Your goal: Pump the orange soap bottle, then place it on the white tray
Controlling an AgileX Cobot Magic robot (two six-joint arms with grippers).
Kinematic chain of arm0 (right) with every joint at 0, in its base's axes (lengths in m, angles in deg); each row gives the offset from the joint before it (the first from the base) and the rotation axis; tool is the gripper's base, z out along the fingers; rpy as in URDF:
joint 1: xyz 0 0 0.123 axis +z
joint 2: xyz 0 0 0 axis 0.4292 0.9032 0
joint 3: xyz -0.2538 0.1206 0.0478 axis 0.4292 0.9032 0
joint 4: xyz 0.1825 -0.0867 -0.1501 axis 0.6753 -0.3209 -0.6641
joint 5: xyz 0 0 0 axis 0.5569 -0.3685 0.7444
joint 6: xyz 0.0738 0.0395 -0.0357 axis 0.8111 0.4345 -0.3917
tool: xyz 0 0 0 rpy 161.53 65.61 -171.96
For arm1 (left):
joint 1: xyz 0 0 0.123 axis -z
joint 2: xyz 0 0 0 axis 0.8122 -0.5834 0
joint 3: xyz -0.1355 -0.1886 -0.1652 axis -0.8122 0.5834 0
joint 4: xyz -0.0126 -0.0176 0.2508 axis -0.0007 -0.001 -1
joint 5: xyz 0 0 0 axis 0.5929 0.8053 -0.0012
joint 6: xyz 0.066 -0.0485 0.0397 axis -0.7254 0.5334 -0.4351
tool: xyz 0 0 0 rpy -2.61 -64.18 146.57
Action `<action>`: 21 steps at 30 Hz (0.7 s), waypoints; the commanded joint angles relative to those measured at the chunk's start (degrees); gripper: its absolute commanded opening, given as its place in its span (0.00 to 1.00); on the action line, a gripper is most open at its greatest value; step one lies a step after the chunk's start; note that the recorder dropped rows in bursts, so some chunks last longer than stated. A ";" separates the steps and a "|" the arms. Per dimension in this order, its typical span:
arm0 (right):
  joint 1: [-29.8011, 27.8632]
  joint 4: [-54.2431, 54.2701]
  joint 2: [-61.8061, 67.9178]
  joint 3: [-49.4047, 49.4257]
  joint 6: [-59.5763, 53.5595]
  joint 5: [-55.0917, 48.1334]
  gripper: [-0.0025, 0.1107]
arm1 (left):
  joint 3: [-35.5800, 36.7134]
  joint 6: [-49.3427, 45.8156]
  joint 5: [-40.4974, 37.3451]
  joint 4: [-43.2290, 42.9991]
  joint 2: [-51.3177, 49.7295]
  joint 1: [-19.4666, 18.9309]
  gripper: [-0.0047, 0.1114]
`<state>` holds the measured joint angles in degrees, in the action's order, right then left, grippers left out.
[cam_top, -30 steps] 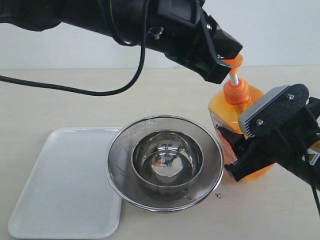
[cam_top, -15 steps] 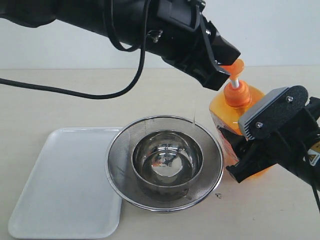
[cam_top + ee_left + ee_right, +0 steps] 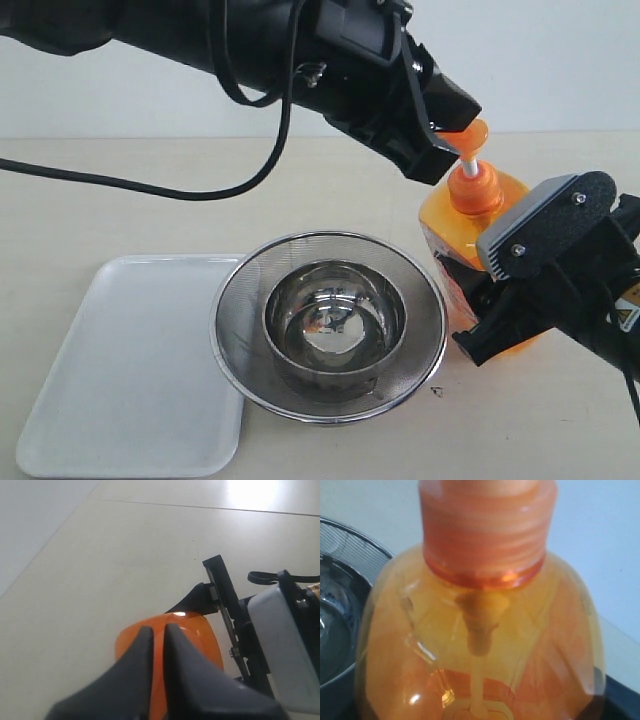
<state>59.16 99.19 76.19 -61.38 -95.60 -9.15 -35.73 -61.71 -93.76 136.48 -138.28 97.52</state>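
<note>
Jaws together, the left gripper (image 3: 445, 152) is set on the orange pump head (image 3: 474, 134) of the translucent orange plastic bottle (image 3: 450, 225), clamped by the right gripper (image 3: 480, 330); white rectangular tray (image 3: 110, 380) placement is judged left.

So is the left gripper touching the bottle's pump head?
Touching. The exterior view shows the left gripper pressed on the pump head, no gap; the left wrist view shows its shut jaws against it.
</note>
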 commanded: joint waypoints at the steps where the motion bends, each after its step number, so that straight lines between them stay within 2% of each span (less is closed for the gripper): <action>1: 0.08 -0.14 -0.20 -0.04 1.44 0.02 0.02 | 1.59 0.52 -5.14 -3.29 -2.06 0.81 0.08; 10: 0.08 -0.14 -0.20 -0.04 1.44 -0.53 0.02 | -0.55 0.52 1.47 -3.29 1.90 0.81 0.08; 21: 0.08 -0.03 -0.20 -0.04 1.68 -0.68 0.02 | -5.87 0.52 2.95 -3.29 8.33 0.68 0.08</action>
<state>59.16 99.45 76.19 -61.38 -94.49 -9.15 -41.09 -61.71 -90.71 133.35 -130.82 98.01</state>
